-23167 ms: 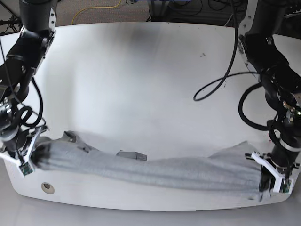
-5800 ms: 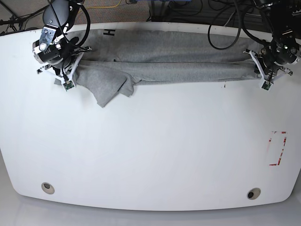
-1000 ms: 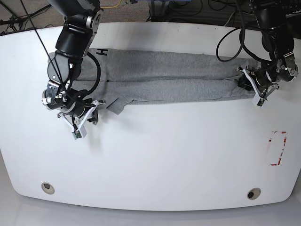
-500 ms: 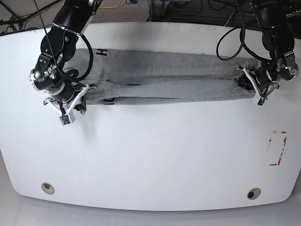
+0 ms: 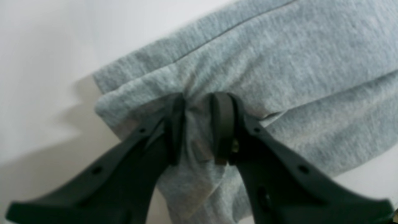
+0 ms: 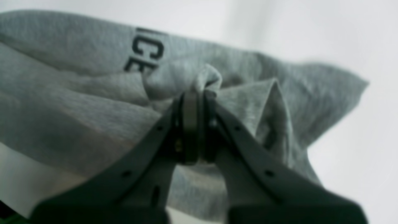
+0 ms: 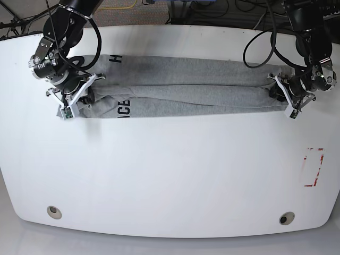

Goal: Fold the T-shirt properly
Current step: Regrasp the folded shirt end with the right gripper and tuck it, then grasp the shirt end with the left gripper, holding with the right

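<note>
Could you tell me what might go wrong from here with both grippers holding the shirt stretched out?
The right gripper pinches only a small bunched tuft of the shirt, so the cloth could slip out under tension. The left gripper holds several layers with its jaws slightly apart; a layer might pull free. Loose cloth hangs beside the right gripper, so the fold there could land uneven.
</note>
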`<state>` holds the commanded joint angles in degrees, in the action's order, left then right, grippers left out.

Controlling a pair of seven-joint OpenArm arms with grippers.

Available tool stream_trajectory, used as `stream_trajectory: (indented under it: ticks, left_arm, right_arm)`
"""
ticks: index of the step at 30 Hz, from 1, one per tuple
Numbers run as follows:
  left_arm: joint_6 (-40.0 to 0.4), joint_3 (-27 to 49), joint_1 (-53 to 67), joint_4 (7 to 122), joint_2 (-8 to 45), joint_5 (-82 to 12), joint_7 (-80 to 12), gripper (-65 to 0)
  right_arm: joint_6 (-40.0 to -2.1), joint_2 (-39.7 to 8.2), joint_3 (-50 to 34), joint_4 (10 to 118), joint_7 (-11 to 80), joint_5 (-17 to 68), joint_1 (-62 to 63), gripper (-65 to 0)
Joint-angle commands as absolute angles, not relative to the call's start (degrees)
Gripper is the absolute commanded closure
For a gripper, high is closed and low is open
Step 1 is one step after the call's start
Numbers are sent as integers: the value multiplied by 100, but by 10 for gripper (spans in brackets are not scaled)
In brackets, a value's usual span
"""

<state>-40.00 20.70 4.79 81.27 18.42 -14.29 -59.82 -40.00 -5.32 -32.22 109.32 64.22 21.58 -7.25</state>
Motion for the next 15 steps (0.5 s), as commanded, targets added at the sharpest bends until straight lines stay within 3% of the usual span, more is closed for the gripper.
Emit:
stream_trajectory:
  ticks: [8,11,15]
  left_arm:
    - [-4000,2070,479,8119,1842,-1420,-5982,-140]
    - [-4000,2070,470,8119,1842,-1420,-5982,-140]
    - [-4000,2070,462,8154,1842,-1420,-5982,-140]
  right_arm:
    - [-4000,-532,-3222,10949,6413,2141,-954,-384]
    - [-4000,-549,-3222,11099,6413,2141,-1033,-428]
    - [-4000,-549,-3231,11521,6413,2132,-1182,-430]
